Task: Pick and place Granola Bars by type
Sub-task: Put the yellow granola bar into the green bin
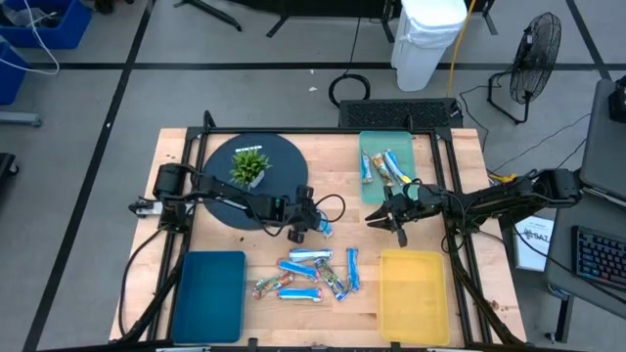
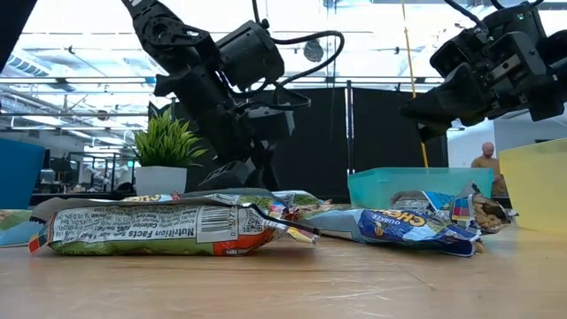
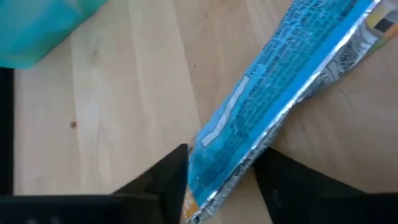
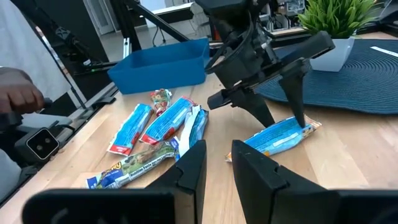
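high view: straight down over the whole counter [image 1: 323, 303]
low view: counter-level, close to the bars
Shared: potted plant [image 1: 249, 166]

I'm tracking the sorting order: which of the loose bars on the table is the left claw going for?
The blue-wrapped bar lying alone beside the round dark mat, apart from the pile nearer the trays. The left claw straddles one end of it, fingers on either side.

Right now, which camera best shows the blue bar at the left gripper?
The left wrist view: the blue bar lies between the left gripper fingers. The right wrist view shows both from the side; the high view shows it small; the low view hides it.
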Controlling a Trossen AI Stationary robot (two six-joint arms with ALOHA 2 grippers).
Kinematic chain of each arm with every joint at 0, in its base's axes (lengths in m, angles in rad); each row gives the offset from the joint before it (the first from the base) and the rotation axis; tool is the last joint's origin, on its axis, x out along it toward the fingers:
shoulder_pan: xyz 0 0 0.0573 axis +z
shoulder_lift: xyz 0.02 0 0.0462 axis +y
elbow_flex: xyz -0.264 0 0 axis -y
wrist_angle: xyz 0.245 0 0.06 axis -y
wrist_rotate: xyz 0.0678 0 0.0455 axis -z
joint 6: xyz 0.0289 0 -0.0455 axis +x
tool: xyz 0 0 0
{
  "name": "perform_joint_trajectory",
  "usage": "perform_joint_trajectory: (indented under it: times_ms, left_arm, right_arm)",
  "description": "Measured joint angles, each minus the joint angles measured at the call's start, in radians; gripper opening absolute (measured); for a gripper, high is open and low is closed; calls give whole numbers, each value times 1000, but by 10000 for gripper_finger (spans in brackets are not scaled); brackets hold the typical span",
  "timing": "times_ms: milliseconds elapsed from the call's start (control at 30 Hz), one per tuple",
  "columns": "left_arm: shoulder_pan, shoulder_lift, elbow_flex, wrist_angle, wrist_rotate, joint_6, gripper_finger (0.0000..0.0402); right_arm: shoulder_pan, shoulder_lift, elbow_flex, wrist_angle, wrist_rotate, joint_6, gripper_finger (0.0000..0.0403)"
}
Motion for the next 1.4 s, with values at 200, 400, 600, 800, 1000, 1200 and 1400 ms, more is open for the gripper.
perform_joint_trajectory:
  times_ms: [200, 400, 600, 800, 1000, 1200, 1400]
  left_arm:
    - [1, 0, 0, -17, 1, -45, 56]
    - [-6, -15, -3, -4, -34, -120, 16]
    - [-10, -72, -3, 32, 130, -187, 8]
    - [-2, -89, -17, 124, 235, -194, 5]
    - [36, -126, -101, 263, 290, -222, 5]
    - [96, -244, -251, 553, 570, -316, 5]
    - [144, -297, -389, 989, 815, -515, 5]
  right_arm:
    - [0, 0, 0, 0, 0, 0, 70]
    - [0, 0, 0, 0, 0, 8, 70]
    - [0, 0, -4, 11, 0, 6, 70]
    - [0, 0, -4, 13, 2, 6, 70]
    - [0, 0, -4, 5, 2, 7, 70]
    - [0, 1, -5, -1, 5, 7, 70]
    - [0, 1, -5, 50, 17, 7, 70]
